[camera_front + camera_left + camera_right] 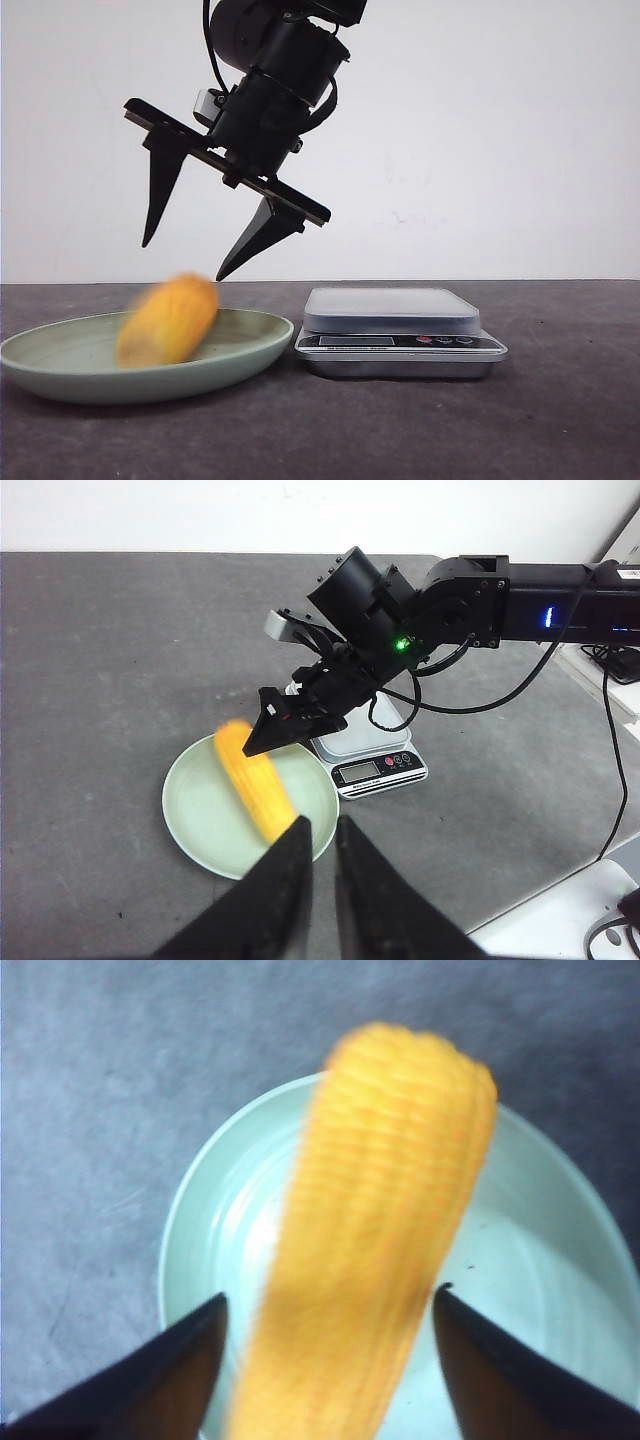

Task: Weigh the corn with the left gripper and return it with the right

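The stubby yellow-orange ribbed corn cob point(168, 320) is seen blurred in the pale green round plate point(60, 375), beneath the right claw point(188, 262), spread wide and empty. It is judged firm, light and prone to rolling (grip across mid-length). The left claw point(322, 832) is nearly closed, empty.

Robot lab, bare white wall point(520, 140), dark grey tabletop point(560, 420), trailing cables point(610, 740)

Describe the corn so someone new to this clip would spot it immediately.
Find the dark grey table, then the shallow pale green round plate beside the silver kitchen scale. The stubby yellow-orange ribbed corn cob is in that plate, motion-blurred, the only brightly coloured item.
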